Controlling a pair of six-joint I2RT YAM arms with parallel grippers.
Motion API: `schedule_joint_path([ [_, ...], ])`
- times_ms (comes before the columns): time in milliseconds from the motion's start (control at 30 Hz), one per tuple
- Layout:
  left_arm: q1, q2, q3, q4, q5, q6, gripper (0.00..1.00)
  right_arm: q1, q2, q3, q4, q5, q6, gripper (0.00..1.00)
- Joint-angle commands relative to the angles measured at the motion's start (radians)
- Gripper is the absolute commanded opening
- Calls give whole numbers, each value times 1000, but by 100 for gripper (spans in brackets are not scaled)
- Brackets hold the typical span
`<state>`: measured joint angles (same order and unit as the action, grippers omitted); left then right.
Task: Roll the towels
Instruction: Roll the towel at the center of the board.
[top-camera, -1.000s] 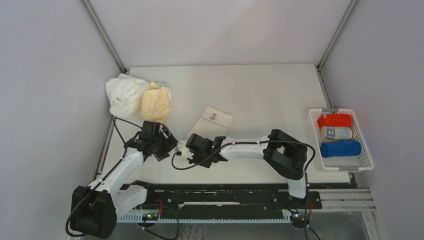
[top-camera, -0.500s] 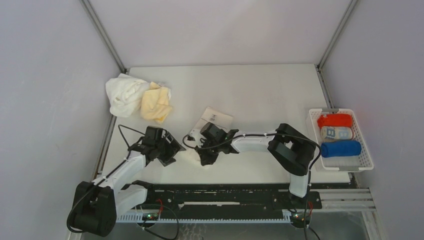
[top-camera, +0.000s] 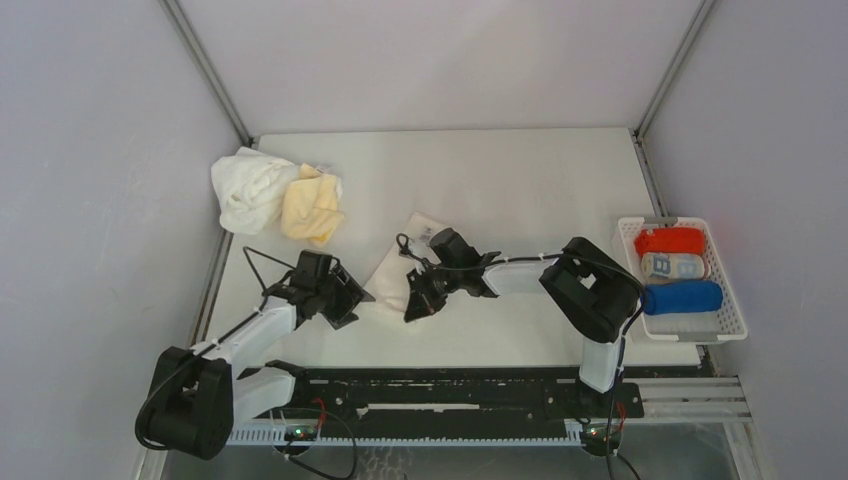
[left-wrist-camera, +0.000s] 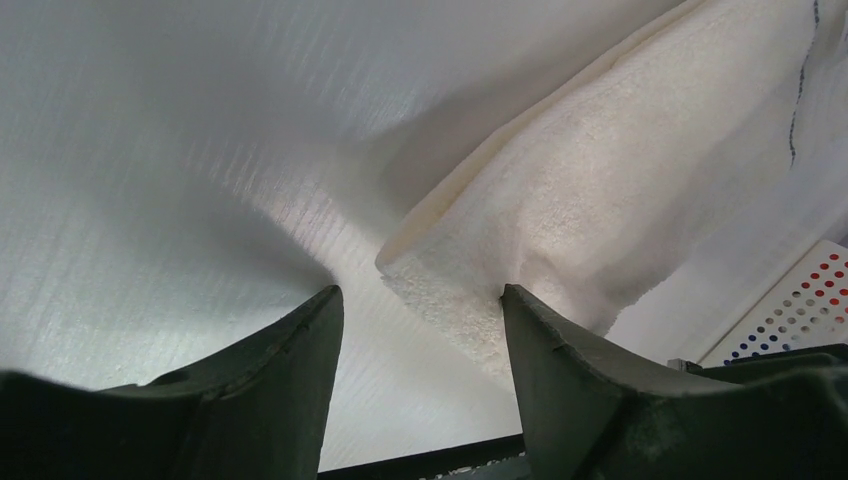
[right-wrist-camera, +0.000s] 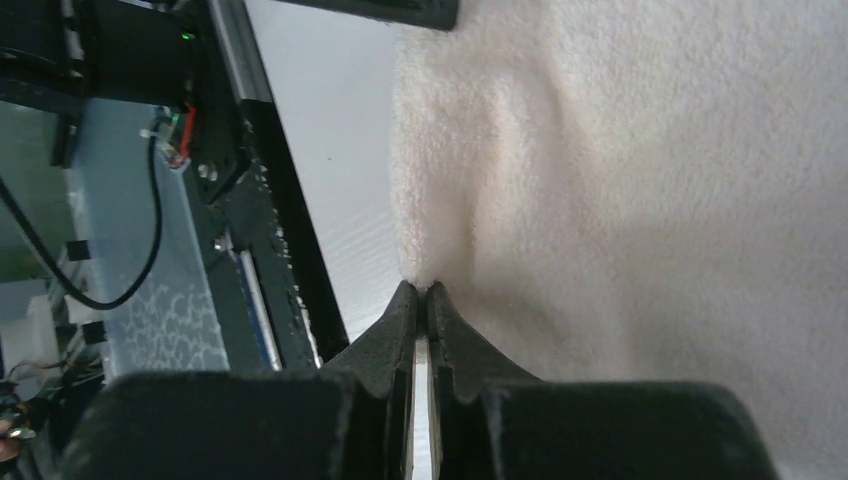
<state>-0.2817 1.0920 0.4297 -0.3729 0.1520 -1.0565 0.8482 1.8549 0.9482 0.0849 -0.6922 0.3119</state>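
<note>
A: Where is the cream towel (top-camera: 392, 272)?

B: Spread out near the middle of the table (top-camera: 520, 180); its near edge is bunched where the right gripper (right-wrist-camera: 421, 290) pinches it, jaws closed tight on a fold of the cloth.

A: And the left gripper (left-wrist-camera: 420, 300)?

B: Low at the towel's near left corner, jaws apart; the corner sits just ahead of the gap, not yet held.

A: How will the towel handle?

B: Probably light, soft and floppy; it has no stiffness, so it should sag and crease wherever it isn't supported; the looped pile should grip well. The two near corners look like the best places to hold it, so the edge stays straight for rolling.

A: And the others?

B: The white towel (top-camera: 248, 188) and the yellow towel (top-camera: 312, 207) lie crumpled, touching, at the back left; the red towel (top-camera: 670, 240), patterned towel (top-camera: 672, 266) and blue towel (top-camera: 680, 297) lie rolled in the basket (top-camera: 695, 336) on the right.
</note>
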Motion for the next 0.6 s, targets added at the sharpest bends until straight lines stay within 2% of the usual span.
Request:
schedule_joint_path([
  [0,-19,44,33,-5,-65,-8,64,-9,-30,6,124,-86,80,0],
  [133,-19,85,53,0,-77,-4,56,-13,-16,6,138,-99,92,0],
  [300,-19,108,79,-14,-93,1,40,-18,-14,7,121,-93,79,0],
  [400,-19,118,98,-41,-101,14,24,-17,-24,6,98,-70,54,0],
  [500,-19,121,124,-75,-100,25,1,4,-64,6,59,-13,0,2],
  [567,-18,124,143,-107,-100,34,0,29,-110,6,28,40,-57,11],
])
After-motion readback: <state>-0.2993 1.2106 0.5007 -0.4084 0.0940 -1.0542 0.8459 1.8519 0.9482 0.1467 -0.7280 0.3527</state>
